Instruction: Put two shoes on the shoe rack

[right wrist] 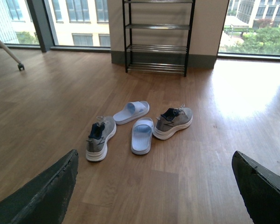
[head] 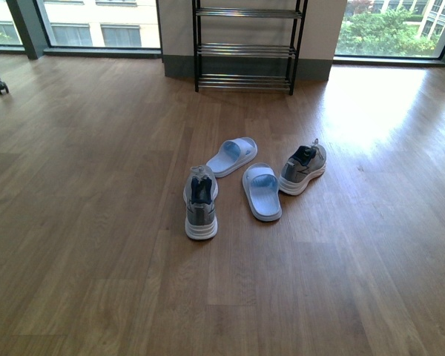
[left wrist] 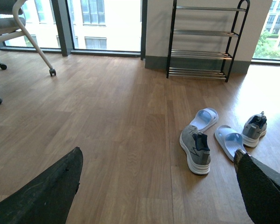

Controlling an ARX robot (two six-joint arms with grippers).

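Two grey sneakers with white soles lie on the wooden floor. One shoe (head: pixel 200 202) points away from me and the other shoe (head: pixel 303 168) lies to its right, angled. The shoe rack (head: pixel 246 52), with a black frame and chrome bars, stands empty against the far wall. In the left wrist view, the open left gripper (left wrist: pixel 158 151) hovers above the floor, short of the nearer shoe (left wrist: pixel 195 148); the rack (left wrist: pixel 203 42) is far behind. The open right gripper (right wrist: pixel 155 154) is high over bare floor, with both shoes (right wrist: pixel 99 137) (right wrist: pixel 173 122) ahead. Neither gripper holds anything.
Two white-blue slippers (head: pixel 232 156) (head: pixel 262 191) lie between the sneakers. A chair's legs and caster (left wrist: pixel 52 72) stand at the far left, and one caster (head: pixel 1 87) also appears in the front view. Large windows flank the wall behind the rack.
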